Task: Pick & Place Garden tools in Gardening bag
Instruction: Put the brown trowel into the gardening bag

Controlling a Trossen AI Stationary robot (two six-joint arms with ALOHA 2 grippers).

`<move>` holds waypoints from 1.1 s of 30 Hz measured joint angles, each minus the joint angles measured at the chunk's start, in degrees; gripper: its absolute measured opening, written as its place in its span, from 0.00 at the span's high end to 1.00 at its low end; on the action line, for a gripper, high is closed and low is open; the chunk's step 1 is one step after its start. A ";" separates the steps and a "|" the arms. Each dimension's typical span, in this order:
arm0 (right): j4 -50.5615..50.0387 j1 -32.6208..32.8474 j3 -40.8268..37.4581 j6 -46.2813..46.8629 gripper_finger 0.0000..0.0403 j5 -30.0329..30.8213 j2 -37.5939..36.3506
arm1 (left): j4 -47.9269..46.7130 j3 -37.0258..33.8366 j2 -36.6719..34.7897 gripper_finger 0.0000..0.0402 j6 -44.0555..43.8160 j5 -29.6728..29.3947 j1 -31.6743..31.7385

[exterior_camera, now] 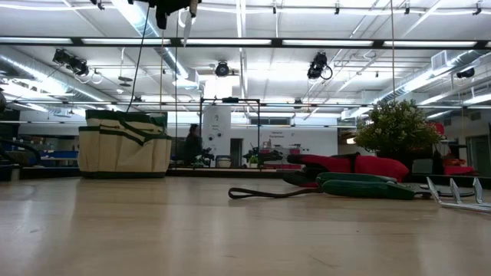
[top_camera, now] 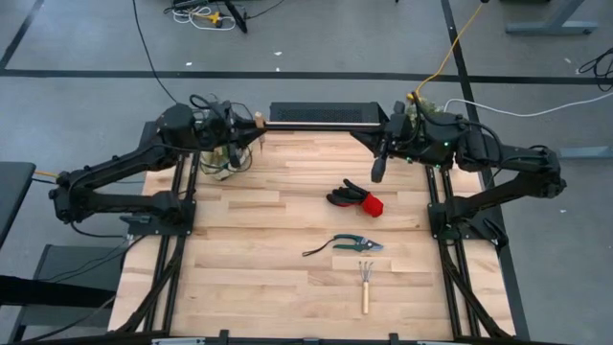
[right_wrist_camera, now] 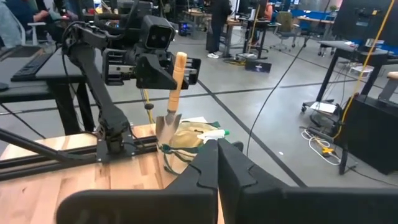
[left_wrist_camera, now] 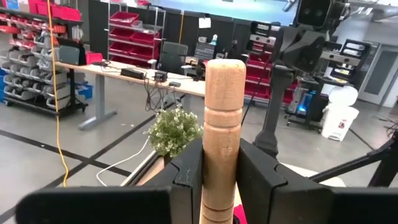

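My left gripper (top_camera: 251,129) stands over the table's far left corner, shut on a wooden-handled trowel (right_wrist_camera: 173,93). The trowel's silver blade (right_wrist_camera: 166,127) hangs higher than and to the right of the beige, green-trimmed gardening bag (exterior_camera: 124,146). My right gripper (right_wrist_camera: 217,152) is shut on nothing and hovers near the far right corner (top_camera: 377,174). The black-and-red gloves (top_camera: 356,198), the pruning shears (top_camera: 354,244) and a small rake (top_camera: 365,280) lie flat on the table's right half. My left gripper pinches the trowel's wooden handle (left_wrist_camera: 222,140) between its two fingers, a little below the handle's rounded free end. The fingers are level and lie across the handle. The trowel hangs upright, blade down, lifted clear of the bag and the table.
A bushy green plant (exterior_camera: 397,126) stands at the far right. The arms' black frames run along the table's left and right edges (top_camera: 177,249). Bare wood lies across the near left part of the table (top_camera: 249,287).
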 joint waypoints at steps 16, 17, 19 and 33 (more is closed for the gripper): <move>0.07 0.00 0.00 0.37 1.00 -0.04 0.83 | -18.48 0.00 -15.26 0.80 1.58 -6.06 0.10; 0.07 0.00 0.00 0.37 1.00 -0.07 0.83 | -19.45 0.00 -16.26 0.80 1.81 -6.99 0.10; 0.07 0.00 0.00 0.40 1.00 -0.07 0.83 | -21.25 0.00 -18.00 0.80 1.94 -8.88 0.10; 0.10 0.00 0.00 0.52 1.00 -0.09 0.88 | -28.12 0.00 -22.22 0.80 3.58 -17.64 0.10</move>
